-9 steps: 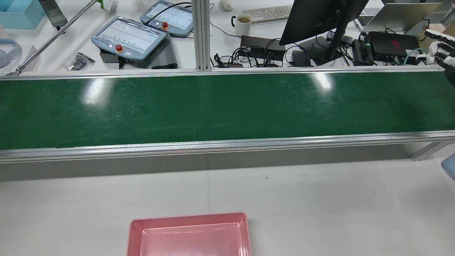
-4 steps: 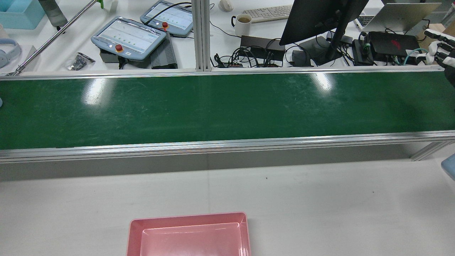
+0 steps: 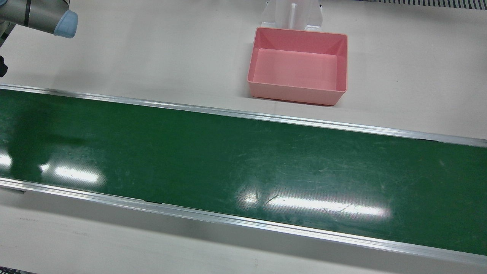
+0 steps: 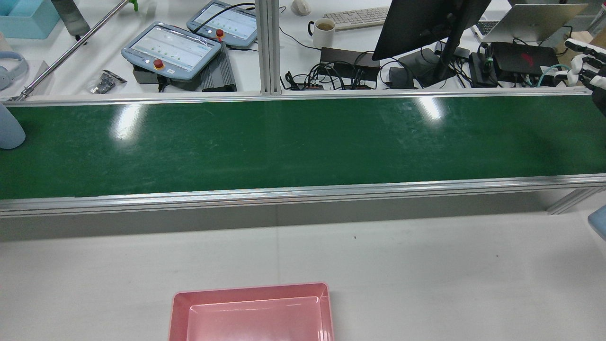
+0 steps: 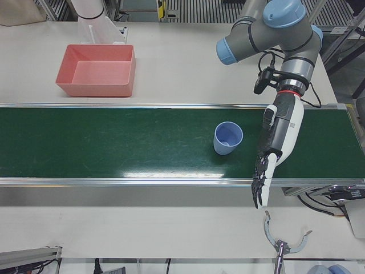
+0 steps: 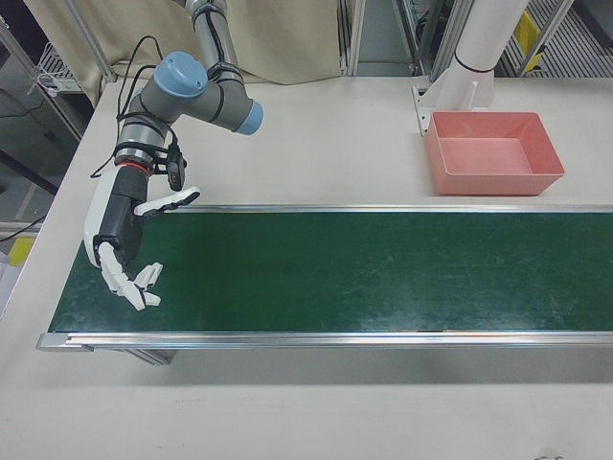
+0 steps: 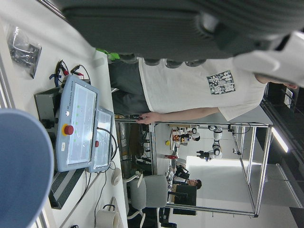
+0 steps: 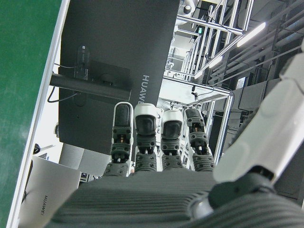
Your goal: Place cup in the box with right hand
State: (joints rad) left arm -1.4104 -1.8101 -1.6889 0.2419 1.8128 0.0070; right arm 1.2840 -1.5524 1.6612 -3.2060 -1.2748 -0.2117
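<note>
R hand (image 6: pixel 123 251) hangs over the belt's (image 6: pixel 383 273) end, fingers spread, holding nothing. L hand (image 5: pixel 272 154) likewise open; blue cup (image 5: pixel 228 138) upright on belt at its 3 o'clock. Pink box (image 3: pixel 298 65) on white surface (image 3: pixel 152 57), empty. Monitor (image 4: pixel 426 23), pendants behind.

A pale worktable (image 4: pixel 426 265) flanks a green conveyor belt (image 4: pixel 303 142). Beyond it a cluttered desk holds a monitor (image 4: pixel 426 23), keyboard (image 4: pixel 355 16) and mug (image 4: pixel 324 31) (possibly coffee inside). Ceiling lights glare off the belt.
</note>
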